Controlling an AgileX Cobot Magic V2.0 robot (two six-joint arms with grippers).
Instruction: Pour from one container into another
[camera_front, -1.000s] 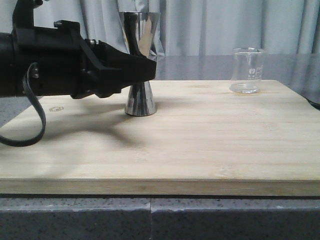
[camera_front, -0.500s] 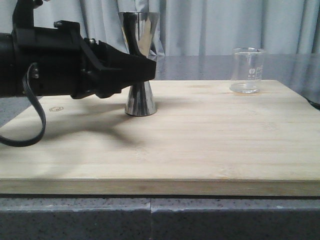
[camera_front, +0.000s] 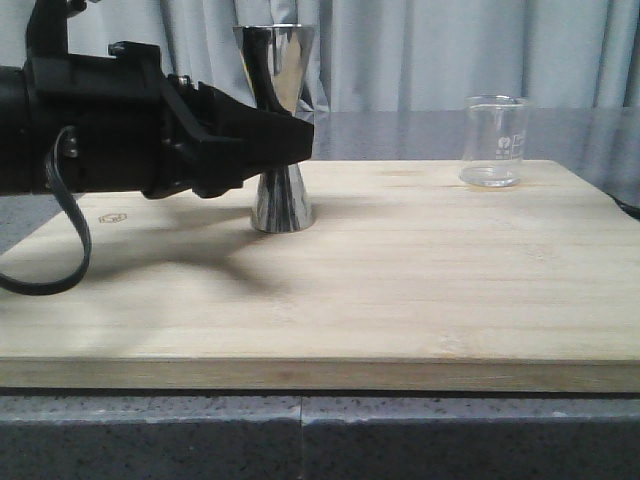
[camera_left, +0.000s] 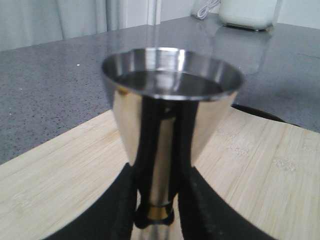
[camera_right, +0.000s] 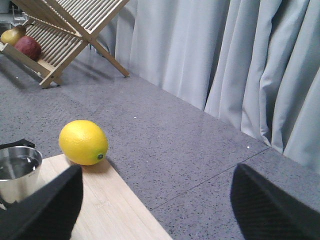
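On the wooden board (camera_front: 400, 290) covering the table (camera_front: 300, 430), the left end effector (camera_front: 290, 140) grips the upright steel jigger (camera_front: 278, 120) at its gold-banded waist, the glass beaker (camera_front: 494, 142) stands well apart at the far right corner, and the right end effector (camera_right: 155, 210) gapes wide.

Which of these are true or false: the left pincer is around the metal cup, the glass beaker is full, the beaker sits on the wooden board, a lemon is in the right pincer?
1. The left pincer is around the waist of the shiny hourglass-shaped steel jigger. True.
2. The small clear glass beaker is brim-full. False: it looks nearly empty.
3. The beaker stands on the light wooden board. True.
4. The right pincer holds the yellow lemon. False: it is open, and the lemon lies on the corner of the board.
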